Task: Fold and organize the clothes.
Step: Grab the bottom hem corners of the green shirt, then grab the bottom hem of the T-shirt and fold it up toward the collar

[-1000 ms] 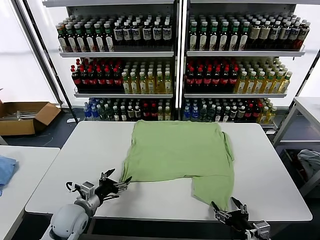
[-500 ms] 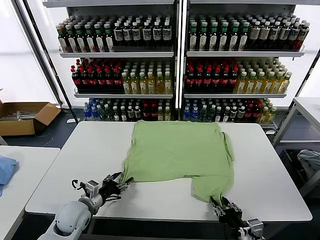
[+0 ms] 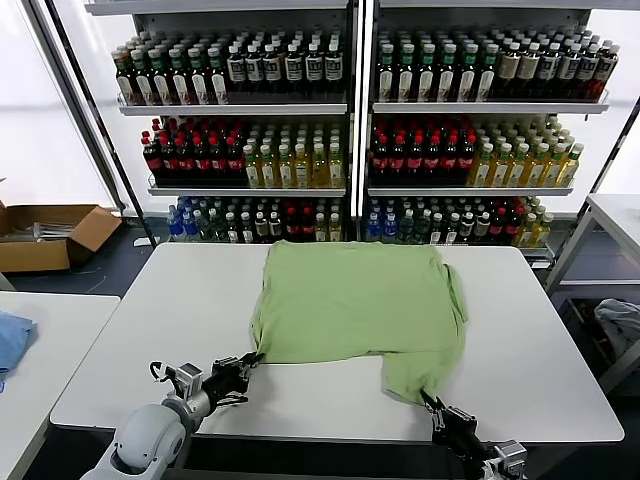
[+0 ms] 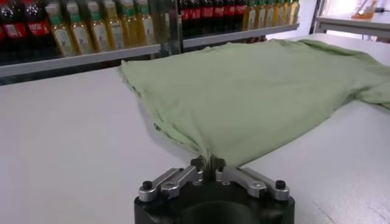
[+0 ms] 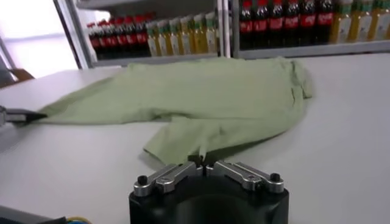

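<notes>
A light green shirt (image 3: 355,300) lies spread on the white table (image 3: 170,300), plain side up, no print showing. My left gripper (image 3: 250,363) is shut on the shirt's near left corner at the table's front left; the left wrist view shows its jaws (image 4: 208,164) pinching a tuft of the fabric (image 4: 256,91). My right gripper (image 3: 432,404) is shut on the near right hem at the front right; in the right wrist view (image 5: 203,161) the cloth (image 5: 201,100) rises into the closed jaws. The left gripper's tip (image 5: 21,115) shows far off there.
Shelves of bottles (image 3: 350,130) stand behind the table. A cardboard box (image 3: 50,232) sits on the floor at far left. A second table with blue cloth (image 3: 10,340) is at left, another table (image 3: 615,215) at right.
Both grippers moved in to the shirt's near edge and closed on it. The near corners of the shirt are now pinched and slightly pulled.
</notes>
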Tool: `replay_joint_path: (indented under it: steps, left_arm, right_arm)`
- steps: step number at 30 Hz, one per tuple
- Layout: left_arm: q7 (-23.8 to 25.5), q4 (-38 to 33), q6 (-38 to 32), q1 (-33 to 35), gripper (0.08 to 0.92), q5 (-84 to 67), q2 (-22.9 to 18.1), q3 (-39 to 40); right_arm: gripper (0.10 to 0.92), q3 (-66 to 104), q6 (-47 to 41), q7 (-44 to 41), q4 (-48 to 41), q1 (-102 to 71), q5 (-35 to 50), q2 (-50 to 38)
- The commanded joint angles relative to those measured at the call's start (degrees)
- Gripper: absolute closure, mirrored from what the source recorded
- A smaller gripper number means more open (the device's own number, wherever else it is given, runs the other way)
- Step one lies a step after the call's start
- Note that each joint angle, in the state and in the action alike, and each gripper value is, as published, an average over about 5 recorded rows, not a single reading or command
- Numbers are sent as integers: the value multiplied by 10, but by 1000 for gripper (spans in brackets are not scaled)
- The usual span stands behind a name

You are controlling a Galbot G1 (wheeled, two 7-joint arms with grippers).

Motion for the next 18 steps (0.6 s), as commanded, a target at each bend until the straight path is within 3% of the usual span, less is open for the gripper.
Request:
replay_joint_path:
  steps: [1, 11, 18]
  left_arm:
    - [-12, -13, -25, 5, 911, -26, -3, -4]
    - [-45, -107, -35, 73, 915, -57, -33, -46]
    - [-57, -186, -30, 161, 914, -54, -52, -98]
  right_arm:
    - [920, 6, 122, -50, -3, 2, 78, 5]
    - [920, 35, 215, -150, 1, -53, 112, 14]
    - [920, 57, 267, -198, 7, -127, 103, 48]
